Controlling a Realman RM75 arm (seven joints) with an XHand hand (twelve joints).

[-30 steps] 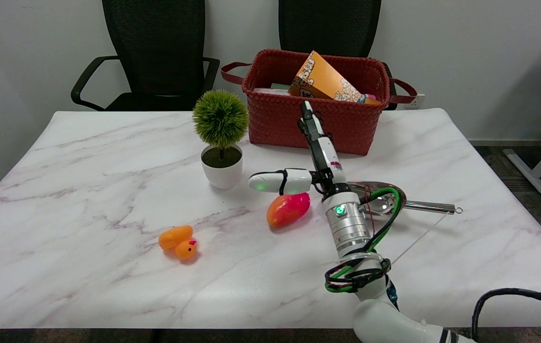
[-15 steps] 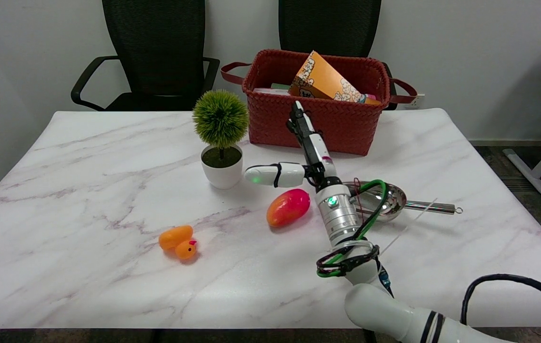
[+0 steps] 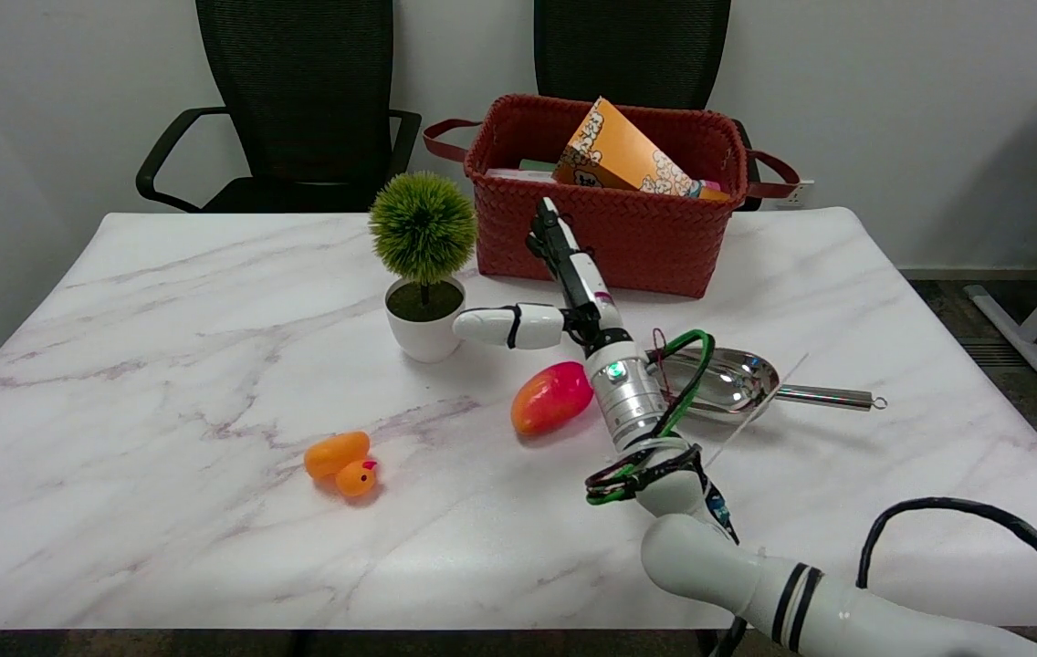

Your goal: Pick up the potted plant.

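Reaching toward the potted plant [image 3: 424, 274] is as far as I have got: the robot hand [image 3: 555, 292] sits at frame centre, spread wide and holding nothing, with one white finger stretched left until its tip lies just beside the rim of the white pot, and the others pointing up toward the basket. From this angle I cannot tell whether that fingertip touches the pot or only overlaps it in the picture. The plant stands upright on the desk [image 3: 162, 301], a little left of centre and above the middle of the frame, so I judge the grasp and the lift are both still to do. I will need to bring the remaining fingers round the pot's far side before closing.

As for containers, the red woven basket [image 3: 610, 233] at upper centre holds an orange popcorn box [image 3: 614, 155], tilted, with something flat and pale beneath it that I cannot identify. The white pot holds dark soil and the round green shrub. A metal scoop [image 3: 738, 383] right of centre looks empty. A mango [image 3: 552, 398] and a toy duck [image 3: 342, 463] lie loose on the desk.
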